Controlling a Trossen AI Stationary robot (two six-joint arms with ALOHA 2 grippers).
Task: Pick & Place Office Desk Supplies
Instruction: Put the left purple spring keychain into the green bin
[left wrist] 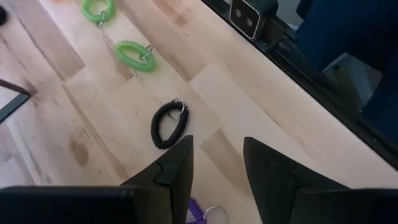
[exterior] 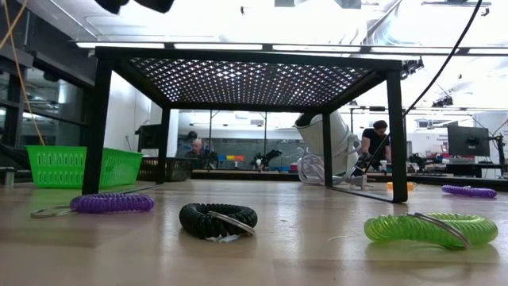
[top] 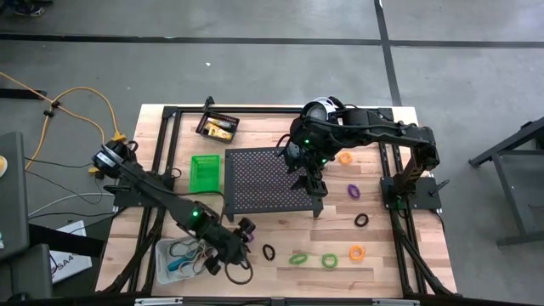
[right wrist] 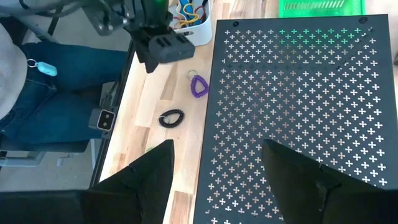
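Both sets of jaws stand parted and hold nothing. Largest on the wooden table (top: 170, 127) is the black perforated stand (top: 263, 180), at the centre of the high view. The right gripper (top: 314, 197) hangs over the stand's right edge, its arm reaching in from the right of the frame. The left gripper (top: 240, 235) hovers low in the high view, left of centre, just above the purple coil (right wrist: 198, 86) and beside the black coil (top: 269, 252).

The green bin (top: 204, 172) stands against the stand's left side. The clear bin (top: 167, 249), at the lower left, holds loops of several colours. The black bin (top: 202, 124) sits at the upper left with yellow pieces inside.

Along the lower edge, right of the black coil, lie two green coils (top: 297, 257) and an orange one (top: 357, 252). Farther up the right side rest another black loop (top: 362, 220), a second purple coil (top: 354, 190) and another orange loop (top: 345, 157), all apart from one another.
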